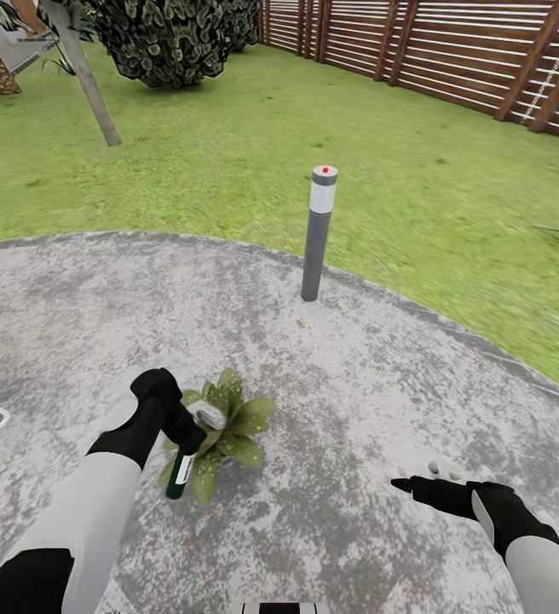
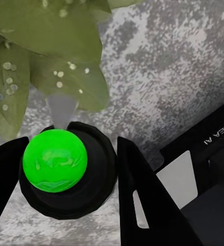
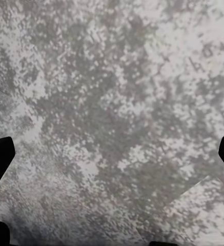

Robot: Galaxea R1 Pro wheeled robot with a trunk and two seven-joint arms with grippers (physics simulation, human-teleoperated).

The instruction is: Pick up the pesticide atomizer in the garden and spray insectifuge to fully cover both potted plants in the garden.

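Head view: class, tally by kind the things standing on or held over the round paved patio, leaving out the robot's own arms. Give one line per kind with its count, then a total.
Potted plant: 1
Pesticide atomizer, held in the left gripper over the plant: 1
Grey bollard lamp with a red dot: 1
White frame, partly in view at the left edge: 1
Total: 4

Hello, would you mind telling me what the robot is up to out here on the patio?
The robot's left gripper is shut on the pesticide atomizer, holding it right over a potted plant on the round grey patio. In the left wrist view the plant's leaves carry small droplets, so spraying seems under way. The right gripper hangs open and empty over bare paving. A grey bollard lamp stands at the patio's edge beside the lawn.
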